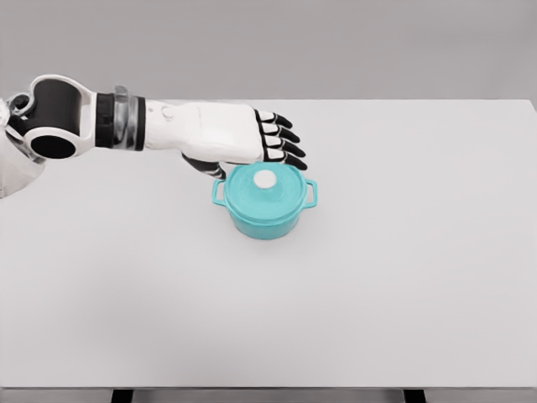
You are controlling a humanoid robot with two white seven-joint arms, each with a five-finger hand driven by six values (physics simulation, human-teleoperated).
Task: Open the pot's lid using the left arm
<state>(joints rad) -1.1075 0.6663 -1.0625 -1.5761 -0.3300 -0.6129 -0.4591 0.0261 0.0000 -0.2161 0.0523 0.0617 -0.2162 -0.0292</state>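
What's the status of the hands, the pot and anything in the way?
Left hand open, fingers extended behind teal round pot. Lid with white knob on. Right hand out of view. Nothing blocking.

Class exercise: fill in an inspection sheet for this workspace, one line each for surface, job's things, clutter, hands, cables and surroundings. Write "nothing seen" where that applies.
Surface: white table, flat and evenly lit.
Job's things: teal pot with two side handles; its lid is still on, with a white knob on top.
Clutter: nothing seen.
Hands: left hand reaches over the pot's far rim, fingers extended, knob not grasped. Right hand: nothing seen.
Cables: nothing seen.
Surroundings: plain grey wall behind the table; dark table legs at the bottom edge.
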